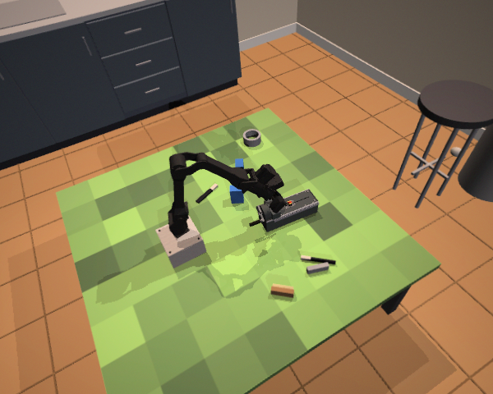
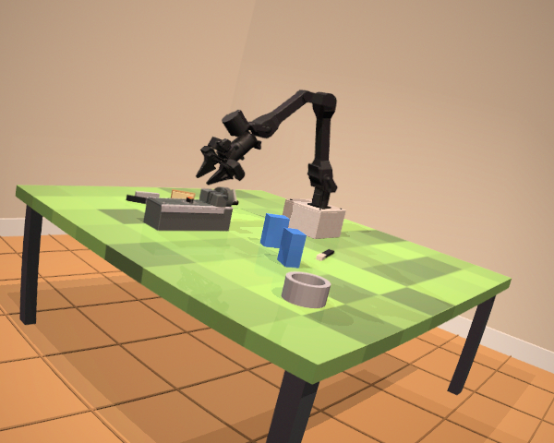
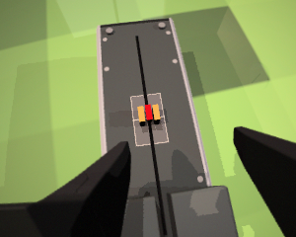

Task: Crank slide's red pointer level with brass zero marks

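The dark grey slide machine (image 1: 297,214) (image 2: 191,220) (image 3: 122,64) stands on the table. In the wrist view its red pointer (image 3: 148,112) lies between a left brass mark (image 3: 141,114) and a right brass mark (image 3: 156,112), and looks about level with them; a very small offset cannot be ruled out. The crank handle (image 1: 254,222) sticks out at the machine's end nearer the robot base; it is outside the wrist view. My gripper (image 1: 277,207) (image 2: 203,179) (image 3: 181,141) is open and empty, raised above the machine near its crank end, touching neither machine nor handle.
Two blue blocks (image 1: 237,194) (image 2: 292,247) stand beside the arm. A grey ring (image 1: 251,143) (image 2: 306,295) lies farther off. A black-and-white stick (image 1: 206,193) lies near the base; another stick (image 1: 319,259), a grey bar (image 1: 317,268) and an orange block (image 1: 282,290) lie on the machine's other side.
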Available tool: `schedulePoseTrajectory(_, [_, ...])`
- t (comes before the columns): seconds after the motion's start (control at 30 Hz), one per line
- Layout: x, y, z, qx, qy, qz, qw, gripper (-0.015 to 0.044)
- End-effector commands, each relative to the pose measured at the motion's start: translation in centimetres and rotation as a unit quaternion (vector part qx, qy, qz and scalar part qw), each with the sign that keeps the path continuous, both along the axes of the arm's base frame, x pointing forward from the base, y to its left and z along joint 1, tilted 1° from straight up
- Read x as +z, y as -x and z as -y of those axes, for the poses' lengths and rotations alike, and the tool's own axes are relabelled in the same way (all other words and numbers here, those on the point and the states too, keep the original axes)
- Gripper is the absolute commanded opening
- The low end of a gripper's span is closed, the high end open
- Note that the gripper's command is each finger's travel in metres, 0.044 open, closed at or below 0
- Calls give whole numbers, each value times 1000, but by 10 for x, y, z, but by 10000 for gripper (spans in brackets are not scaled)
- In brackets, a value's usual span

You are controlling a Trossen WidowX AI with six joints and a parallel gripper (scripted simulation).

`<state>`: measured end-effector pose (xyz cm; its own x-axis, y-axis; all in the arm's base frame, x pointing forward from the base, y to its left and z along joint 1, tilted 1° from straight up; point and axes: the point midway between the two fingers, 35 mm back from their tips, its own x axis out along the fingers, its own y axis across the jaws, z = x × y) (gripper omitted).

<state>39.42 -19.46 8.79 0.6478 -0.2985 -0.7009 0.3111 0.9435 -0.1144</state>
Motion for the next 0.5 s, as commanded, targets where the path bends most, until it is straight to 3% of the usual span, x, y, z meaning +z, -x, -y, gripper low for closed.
schedulePoseTrajectory(0.0, [0,0,0,0,0,0,1000,204])
schedulePoseTrajectory(0.27, [0,0,0,0,0,0,1000,0])
schedulePoseTrajectory(0.47, [0,0,0,0,0,0,1000,0])
